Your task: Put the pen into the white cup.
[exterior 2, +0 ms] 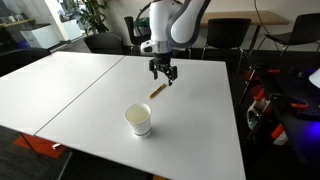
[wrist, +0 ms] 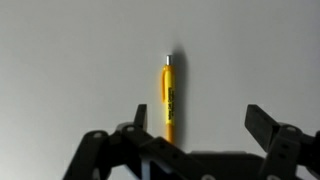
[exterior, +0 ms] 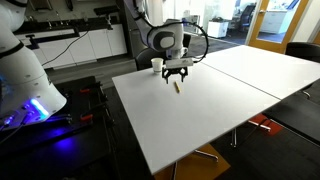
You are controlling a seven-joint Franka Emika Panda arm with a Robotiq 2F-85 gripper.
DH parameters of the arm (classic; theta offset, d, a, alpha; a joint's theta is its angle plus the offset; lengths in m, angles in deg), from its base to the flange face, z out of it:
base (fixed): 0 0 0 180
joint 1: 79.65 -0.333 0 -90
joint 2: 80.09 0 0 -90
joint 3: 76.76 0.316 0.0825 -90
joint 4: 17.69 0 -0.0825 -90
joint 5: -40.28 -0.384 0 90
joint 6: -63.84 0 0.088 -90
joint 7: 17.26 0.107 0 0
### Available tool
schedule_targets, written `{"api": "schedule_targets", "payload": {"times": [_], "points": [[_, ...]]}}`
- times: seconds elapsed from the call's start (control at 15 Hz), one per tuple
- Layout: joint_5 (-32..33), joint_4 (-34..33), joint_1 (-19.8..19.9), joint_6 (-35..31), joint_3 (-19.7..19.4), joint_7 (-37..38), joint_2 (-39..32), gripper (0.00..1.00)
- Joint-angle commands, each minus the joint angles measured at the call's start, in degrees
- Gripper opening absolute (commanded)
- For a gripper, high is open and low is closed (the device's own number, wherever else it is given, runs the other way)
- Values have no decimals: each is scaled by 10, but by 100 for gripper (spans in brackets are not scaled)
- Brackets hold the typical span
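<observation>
- Approach step: the gripper (exterior 2: 163, 78) hovers with its jaws spread, holding nothing.
- The yellow pen (wrist: 168, 95) lies flat on the table (exterior 2: 60, 90) just beneath it, off-centre.
- Next, I judge: centre, descend, pinch; the white cup (exterior 2: 138, 120) stands apart.

2 white tables (exterior: 200, 110) stand pushed together on a dark floor (exterior: 130, 160), with black chairs (exterior 2: 225, 35) and a leafy plant (exterior 2: 92, 15) behind, daylight in the windows (exterior: 275, 20), and a blue glow (exterior: 35, 108) low down.
</observation>
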Motion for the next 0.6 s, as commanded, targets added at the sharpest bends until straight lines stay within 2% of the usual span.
{"api": "schedule_targets", "payload": {"times": [0.0, 0.33, 0.53], "points": [[21, -28, 1, 4, 3, 16, -25, 100], [22, -53, 4, 10, 9, 12, -50, 100], [22, -66, 3, 12, 11, 12, -63, 95]]}}
